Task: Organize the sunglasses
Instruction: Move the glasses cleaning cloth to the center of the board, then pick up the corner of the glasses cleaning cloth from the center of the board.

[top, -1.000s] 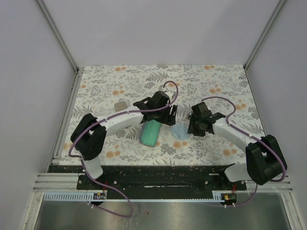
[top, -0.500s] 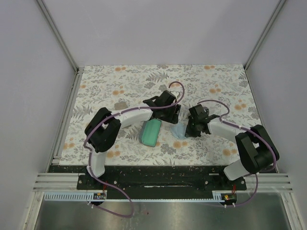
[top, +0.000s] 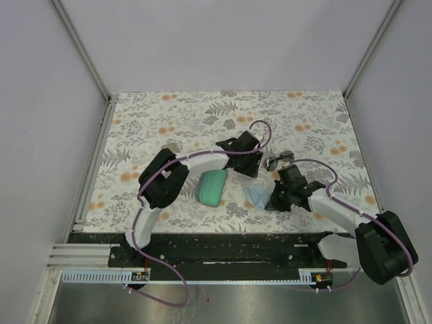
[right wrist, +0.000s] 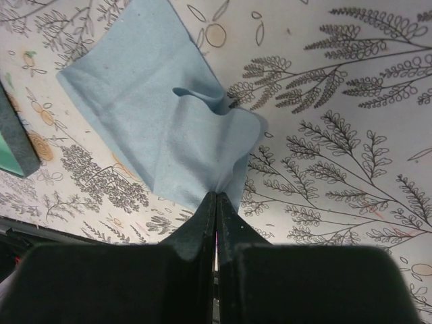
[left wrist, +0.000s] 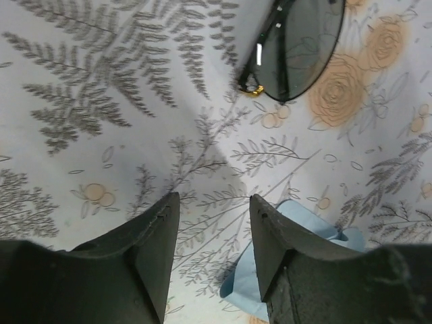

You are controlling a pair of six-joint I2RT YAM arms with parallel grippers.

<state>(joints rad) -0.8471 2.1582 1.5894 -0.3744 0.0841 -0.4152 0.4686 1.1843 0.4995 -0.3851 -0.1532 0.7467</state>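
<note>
Floral tabletop [top: 135, 128], my right end effector [right wrist: 216, 199] drawn back toward its base since a second ago, pinching one light-blue cloth [right wrist: 162, 115], my left end effector [left wrist: 212, 209] shifted rightward, spread, one teal case [top: 212, 187], one pair of wire-frame sunglasses [left wrist: 297, 47] lying just ahead of the left one.

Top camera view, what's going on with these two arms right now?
The right gripper is pinched shut on an edge of the light-blue cloth. The left gripper is open and empty above the tablecloth, with the dark wire-frame sunglasses lying just ahead of it. A teal case lies left of the cloth.
</note>
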